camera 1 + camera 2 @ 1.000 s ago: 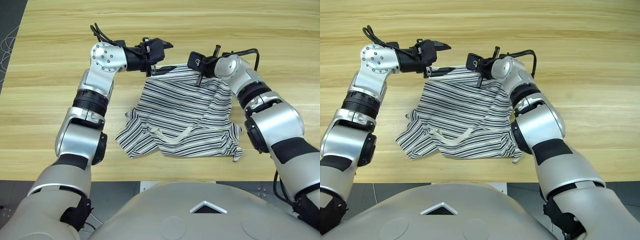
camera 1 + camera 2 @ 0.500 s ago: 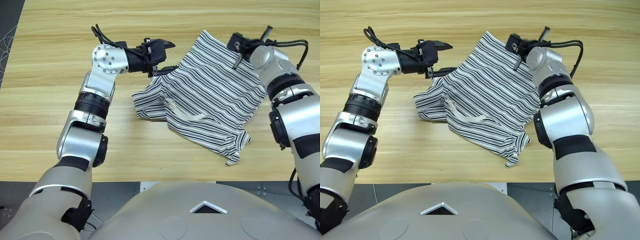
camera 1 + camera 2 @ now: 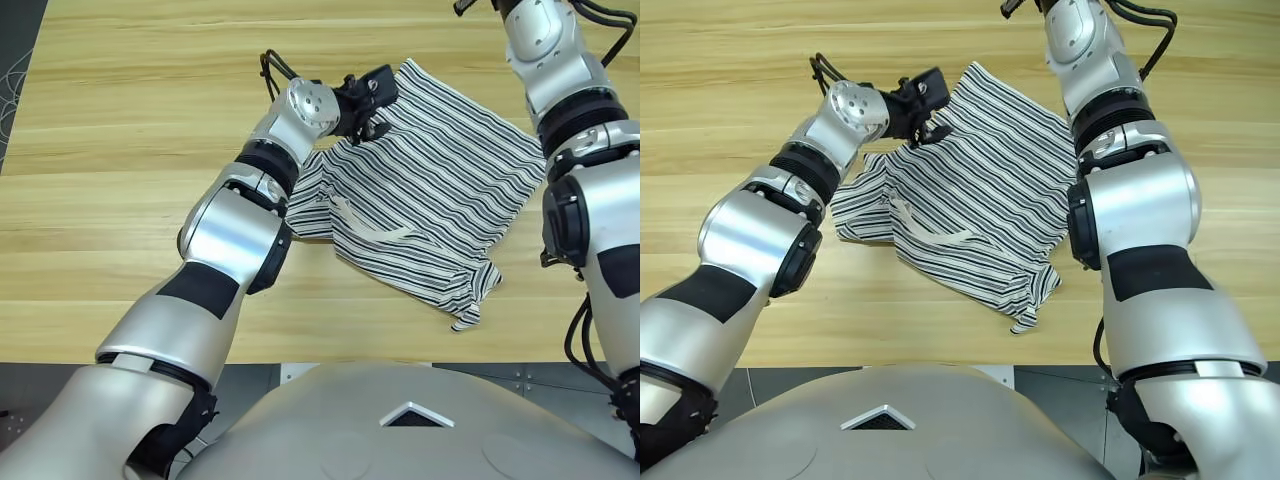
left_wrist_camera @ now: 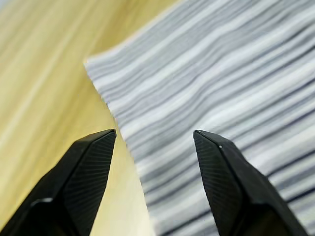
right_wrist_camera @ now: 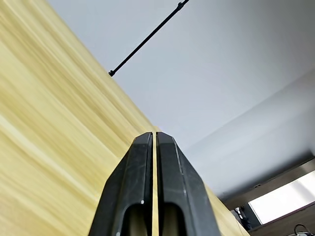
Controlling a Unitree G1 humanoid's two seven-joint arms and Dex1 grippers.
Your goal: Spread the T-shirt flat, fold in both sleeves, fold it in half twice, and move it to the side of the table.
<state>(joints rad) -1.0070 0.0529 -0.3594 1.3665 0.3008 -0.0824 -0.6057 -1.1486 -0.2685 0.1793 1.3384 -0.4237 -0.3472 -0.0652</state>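
The striped T-shirt [image 3: 430, 180] lies rumpled on the wooden table [image 3: 120, 120], its cream neckband [image 3: 375, 238] facing up and a sleeve [image 3: 470, 300] bunched near the front edge. My left gripper [image 3: 376, 92] hovers open over the shirt's far left edge. In the left wrist view its two dark fingers [image 4: 93, 162] stand apart above the striped cloth [image 4: 221, 78] and its corner, with nothing between them. My right arm [image 3: 545, 50] is raised beyond the shirt's far right corner. My right gripper [image 5: 153, 133] is shut and empty, pointing across the table toward the wall.
Bare wood [image 3: 130, 250] stretches to the left of the shirt and beyond it. The table's left edge [image 3: 30, 90] meets a dark floor. The front edge [image 3: 300, 360] runs just below the shirt.
The right gripper dragged the shirt's hem toward the far right, then lifted away. The left gripper swung right, over the shirt's far edge. The shirt now lies more spread out.
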